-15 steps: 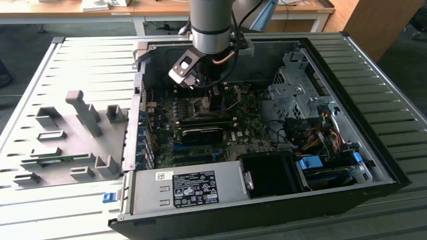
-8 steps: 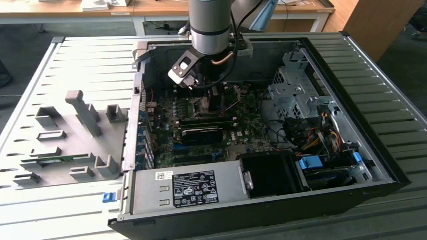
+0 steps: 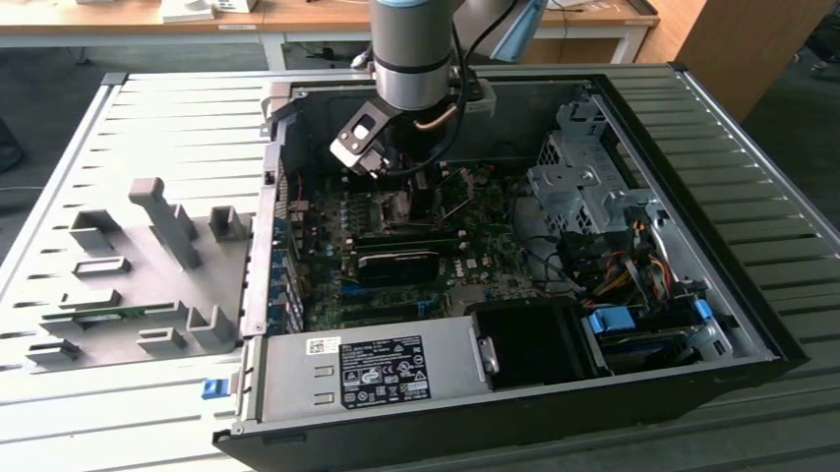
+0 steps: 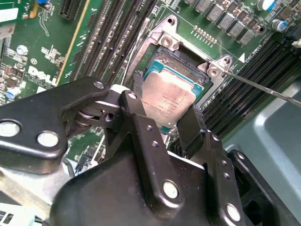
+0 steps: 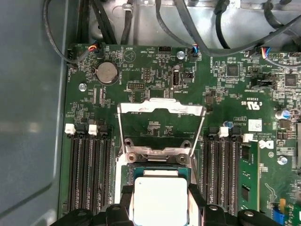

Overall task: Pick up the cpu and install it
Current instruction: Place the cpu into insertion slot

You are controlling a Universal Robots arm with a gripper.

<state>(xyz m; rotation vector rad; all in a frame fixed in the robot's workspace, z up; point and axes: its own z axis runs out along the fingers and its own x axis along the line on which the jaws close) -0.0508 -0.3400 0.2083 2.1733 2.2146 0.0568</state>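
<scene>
Silver cpu (image 4: 170,98) in claw (image 4: 166,94); first wrist view shows raised lid (image 5: 161,108)

A small square cpu with a silver-grey metal top plate (image 4: 170,96) sits over the silver metal socket frame (image 4: 165,41) on the green motherboard (image 4: 42,56). The black gripper (image 4: 167,98) clamps two opposite cpu edges. Long black memory slots (image 4: 110,40) flank the socket frame, and a thin metal lever rod (image 4: 263,87) runs out from one of its corners.
</scene>
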